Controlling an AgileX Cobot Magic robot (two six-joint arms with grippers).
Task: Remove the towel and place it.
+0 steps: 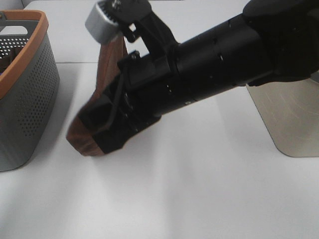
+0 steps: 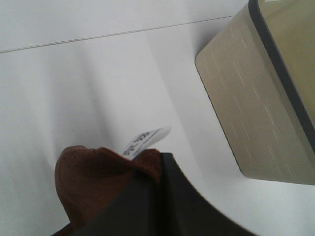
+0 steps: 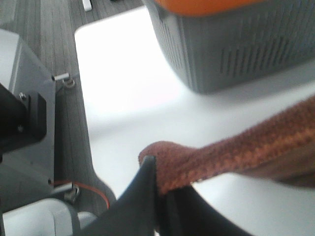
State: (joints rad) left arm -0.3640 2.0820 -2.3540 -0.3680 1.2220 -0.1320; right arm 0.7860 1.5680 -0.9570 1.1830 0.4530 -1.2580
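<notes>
Bright, even illumination is recorded; the white counter (image 1: 199, 199) is washed out by glare. Soft shadows are cast beneath the arm (image 1: 224, 55). The towel (image 3: 236, 147) is rendered blurred in the right wrist view.

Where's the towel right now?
The towel is left of centre in the high view, partly behind a black arm, between the grey basket and the beige basket, gripped by the left pincer and the right pincer.

Robot lab (white table (image 1: 199, 199), metal rig (image 3: 29, 73))

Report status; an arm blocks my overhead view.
Left gripper, right gripper shut on towel. Towel held above table. Grey basket, beige bin aside, not blocking.
</notes>
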